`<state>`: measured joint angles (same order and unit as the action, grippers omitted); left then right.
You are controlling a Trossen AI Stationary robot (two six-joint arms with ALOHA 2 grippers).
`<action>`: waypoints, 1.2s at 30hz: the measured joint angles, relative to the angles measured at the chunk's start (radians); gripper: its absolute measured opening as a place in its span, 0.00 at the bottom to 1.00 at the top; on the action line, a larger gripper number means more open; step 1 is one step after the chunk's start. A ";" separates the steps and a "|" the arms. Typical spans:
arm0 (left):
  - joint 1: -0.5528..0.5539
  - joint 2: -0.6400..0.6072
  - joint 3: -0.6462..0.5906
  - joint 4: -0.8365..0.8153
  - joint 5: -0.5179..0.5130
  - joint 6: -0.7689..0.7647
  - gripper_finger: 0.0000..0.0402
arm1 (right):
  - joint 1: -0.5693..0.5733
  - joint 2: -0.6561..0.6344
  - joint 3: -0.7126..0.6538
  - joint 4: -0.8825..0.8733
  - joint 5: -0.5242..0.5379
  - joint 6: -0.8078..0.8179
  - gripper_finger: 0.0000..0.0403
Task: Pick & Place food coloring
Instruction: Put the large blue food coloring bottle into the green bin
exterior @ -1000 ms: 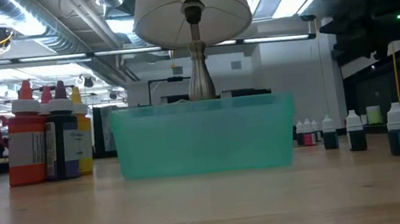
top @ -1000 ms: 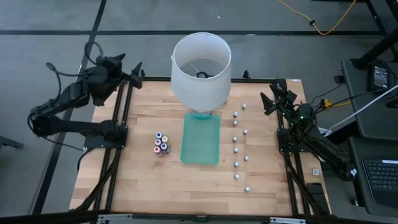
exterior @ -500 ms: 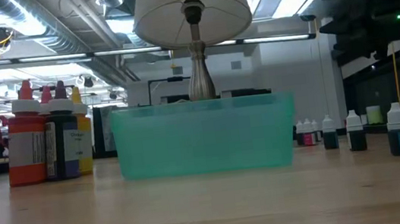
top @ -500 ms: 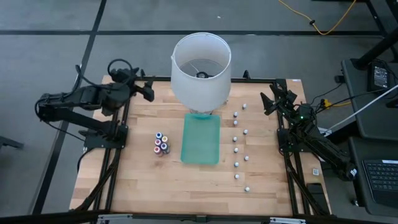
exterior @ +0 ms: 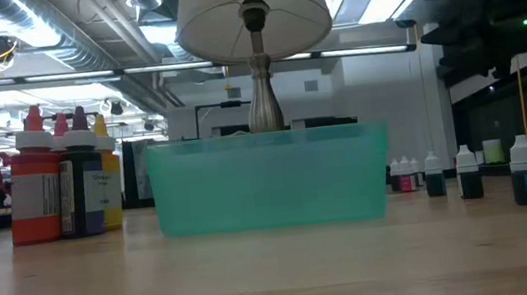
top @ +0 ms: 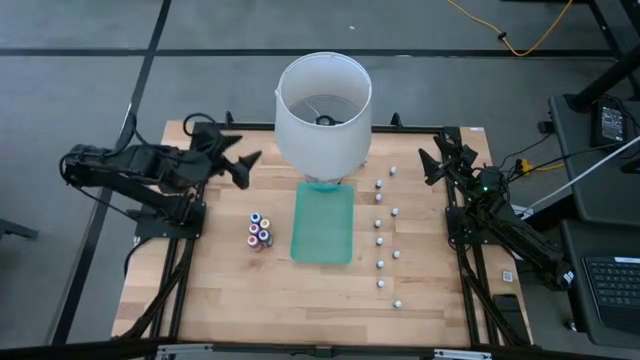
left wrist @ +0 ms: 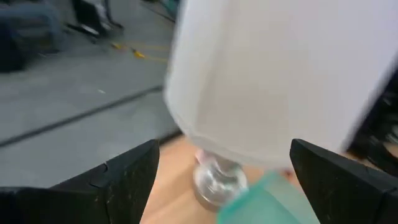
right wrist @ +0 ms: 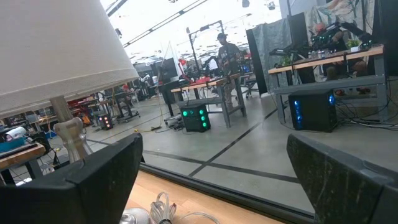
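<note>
Wooden bench (top: 220, 290) unchanged; left tool (top: 243, 168), jaws spread and empty, has swung inward toward untouched food coloring (top: 259, 231).

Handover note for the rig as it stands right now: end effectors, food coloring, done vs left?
Left end effector: open, empty, over the table's far left, beside the lamp and pointing toward it.
Right end effector: open, empty, parked at the table's far right edge.
Food coloring: a cluster of coloured-cap bottles stands left of the green tray; white-cap bottles stand scattered in a line to its right.
Done: nothing picked; the tray looks empty from above.
Left: all picking and placing. The tray is the likely target, but that is a guess.
</note>
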<state>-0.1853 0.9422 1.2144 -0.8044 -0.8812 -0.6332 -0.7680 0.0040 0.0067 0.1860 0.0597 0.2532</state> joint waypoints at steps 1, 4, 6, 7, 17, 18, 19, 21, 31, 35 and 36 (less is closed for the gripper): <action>-0.011 0.004 0.000 -0.006 0.014 -0.007 0.88 | 0.000 0.000 0.000 0.000 0.000 0.000 0.99; -0.047 0.030 0.031 -0.054 0.018 -0.009 0.87 | 0.000 0.000 0.000 0.000 0.000 0.000 0.99; -0.066 0.057 0.070 -0.101 0.018 0.001 0.86 | 0.000 0.000 0.000 0.000 0.000 0.000 0.99; -0.072 0.073 0.092 -0.123 0.020 0.017 0.86 | 0.000 0.000 0.000 0.000 0.000 0.000 0.99; -0.122 0.219 0.255 -0.243 0.148 0.147 0.85 | 0.000 0.000 0.000 0.000 0.000 0.000 0.99; -0.122 0.231 0.269 -0.258 0.173 0.147 0.85 | 0.000 0.000 0.000 0.000 0.000 0.000 0.99; -0.122 0.242 0.284 -0.275 0.197 0.146 0.85 | 0.000 0.000 0.000 0.000 0.000 0.000 0.99; -0.121 0.263 0.311 -0.319 0.237 0.134 0.85 | 0.000 0.000 0.000 0.000 0.000 0.000 0.99; -0.099 0.289 0.341 -0.527 0.468 0.030 0.85 | 0.000 0.000 0.000 0.000 0.000 0.000 0.99; -0.099 0.289 0.341 -0.558 0.493 -0.011 0.85 | 0.000 0.000 0.000 0.000 0.000 0.000 0.99; -0.099 0.289 0.341 -0.565 0.493 -0.020 0.85 | 0.000 0.000 0.000 0.000 0.000 0.000 0.99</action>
<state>-0.2840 1.2308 1.5558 -1.3697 -0.3882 -0.6530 -0.7679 0.0042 0.0067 0.1860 0.0597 0.2533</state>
